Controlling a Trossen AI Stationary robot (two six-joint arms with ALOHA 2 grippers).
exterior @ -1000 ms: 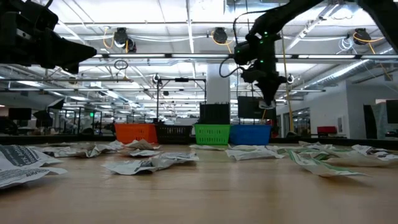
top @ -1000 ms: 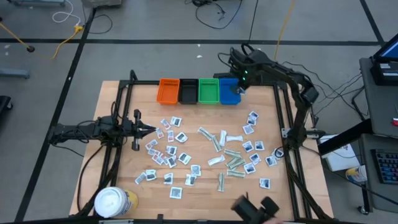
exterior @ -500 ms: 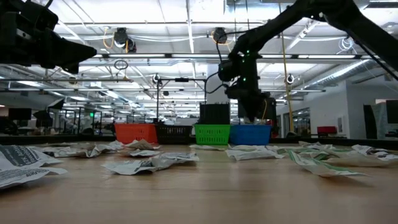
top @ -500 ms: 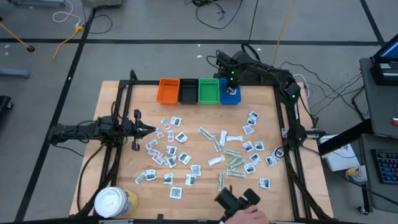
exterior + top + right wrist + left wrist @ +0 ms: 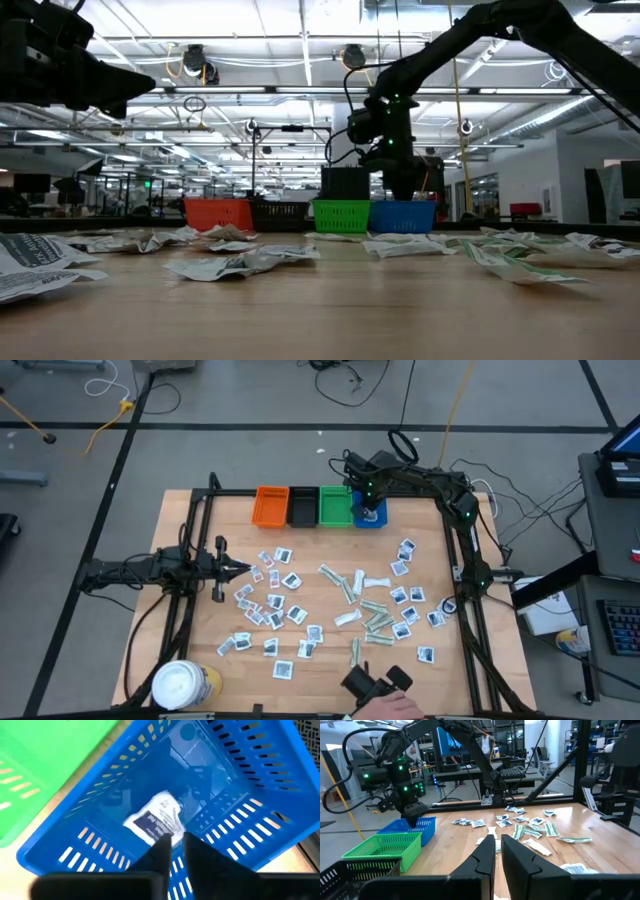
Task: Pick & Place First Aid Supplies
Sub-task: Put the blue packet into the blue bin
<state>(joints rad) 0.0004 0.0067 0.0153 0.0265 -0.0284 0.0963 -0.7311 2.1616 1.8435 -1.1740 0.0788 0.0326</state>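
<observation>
Since the earlier frame, the right gripper [image 5: 371,512] has swung over and dipped into the blue bin [image 5: 379,519], evidently to drop its load: a white sachet [image 5: 157,820] with dark blue print lies just ahead of its jaws, which stand slightly apart. Remaining packets [image 5: 276,605] litter the surface. Waiting at the left side, the left gripper [image 5: 238,569] has its jaws nearly together and empty.
</observation>
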